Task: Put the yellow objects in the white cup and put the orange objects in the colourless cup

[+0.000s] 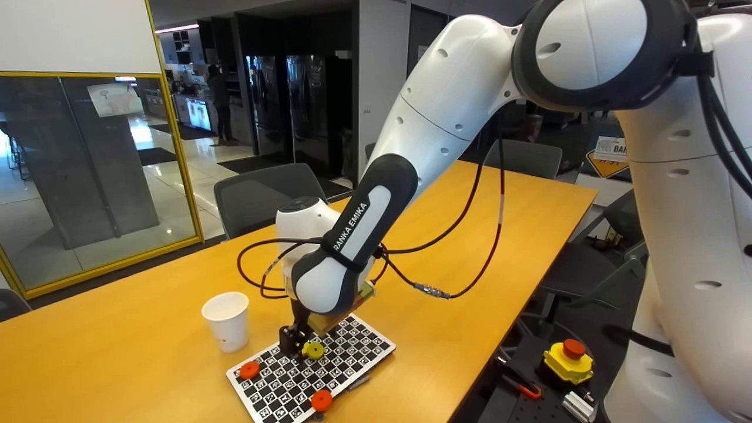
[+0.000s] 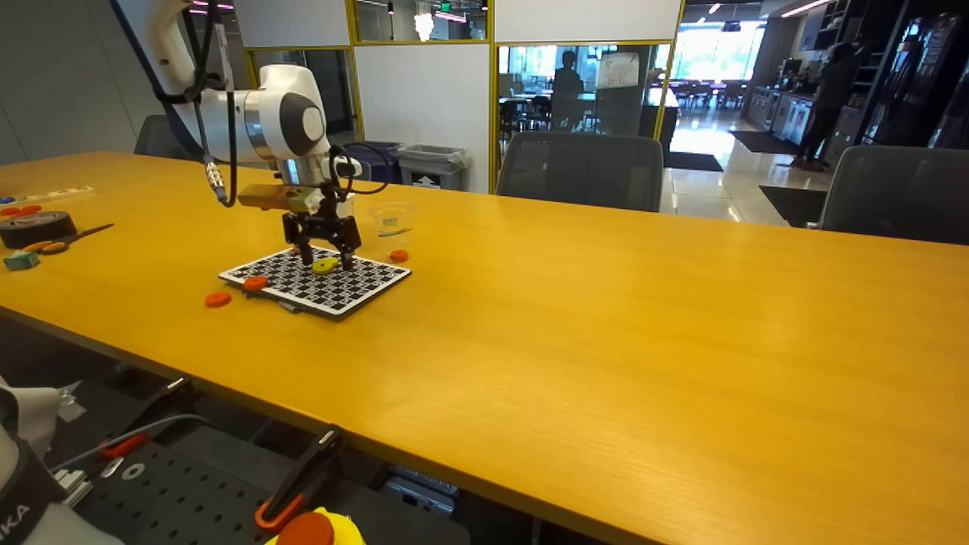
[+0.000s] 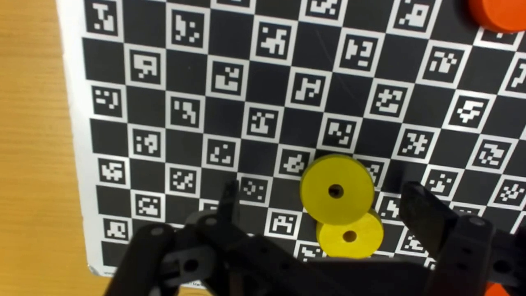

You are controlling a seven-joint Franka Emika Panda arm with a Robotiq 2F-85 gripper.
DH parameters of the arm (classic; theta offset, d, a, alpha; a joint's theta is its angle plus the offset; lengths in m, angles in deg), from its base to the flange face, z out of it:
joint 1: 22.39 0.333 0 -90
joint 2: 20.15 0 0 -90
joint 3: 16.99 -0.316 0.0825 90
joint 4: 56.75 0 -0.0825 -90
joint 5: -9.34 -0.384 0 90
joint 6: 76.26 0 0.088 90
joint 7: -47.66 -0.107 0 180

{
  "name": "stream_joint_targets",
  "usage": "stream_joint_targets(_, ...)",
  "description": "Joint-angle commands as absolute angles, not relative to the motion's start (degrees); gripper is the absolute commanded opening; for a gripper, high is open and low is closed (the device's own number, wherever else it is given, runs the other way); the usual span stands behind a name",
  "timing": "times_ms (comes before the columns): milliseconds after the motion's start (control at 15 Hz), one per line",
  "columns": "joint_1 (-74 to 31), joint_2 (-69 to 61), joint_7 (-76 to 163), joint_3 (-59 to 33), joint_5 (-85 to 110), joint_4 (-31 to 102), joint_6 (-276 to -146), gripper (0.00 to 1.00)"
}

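The gripper (image 3: 321, 197) stood with its fingers spread over the checkered board (image 3: 226, 119), two yellow discs (image 3: 337, 189) between them, low in the wrist view. The upper disc hid part of the lower one's rim; whether it lay on top could not be told. Black finger links blocked the bottom of that frame, and orange discs (image 3: 499, 15) were cut off at its upper right and lower right.

In an exterior view the white cup (image 1: 226, 322) stood at lower left, just beside the board; its floor could not be seen. A grey pen-like thing (image 1: 359, 383) lay by the board's lower right edge, an orange disc near it.

In an exterior view the colourless cup (image 2: 393, 225) stood left of the frame's centre, an orange disc just in front; its contents were hard to make out. The gripper's dark body screened all but a scrap of another orange disc. Toward the left edge lay a roll of dark tape (image 2: 38, 228), scissors (image 2: 57, 247) and a green block (image 2: 21, 261); at the bottom edge a red button (image 2: 306, 530) was cut off.
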State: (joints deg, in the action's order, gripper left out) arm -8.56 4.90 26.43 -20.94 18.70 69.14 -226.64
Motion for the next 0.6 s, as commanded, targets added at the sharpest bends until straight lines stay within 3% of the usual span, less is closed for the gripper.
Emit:
stream_joint_targets(0,-7.6,4.9,27.7,-20.1,18.3,68.5,-227.4,1.0)
stream_joint_targets(67,-7.7,4.9,27.8,-20.1,18.2,68.6,-227.5,1.0)
stream_joint_targets(133,-7.5,4.8,27.6,-19.9,18.6,68.7,-227.8,0.75)
stream_joint_targets(200,-7.3,4.8,27.5,-19.8,18.8,68.7,-227.9,0.75)
stream_joint_targets(533,-7.4,4.4,27.6,-20.0,18.4,68.9,-227.9,0.35)
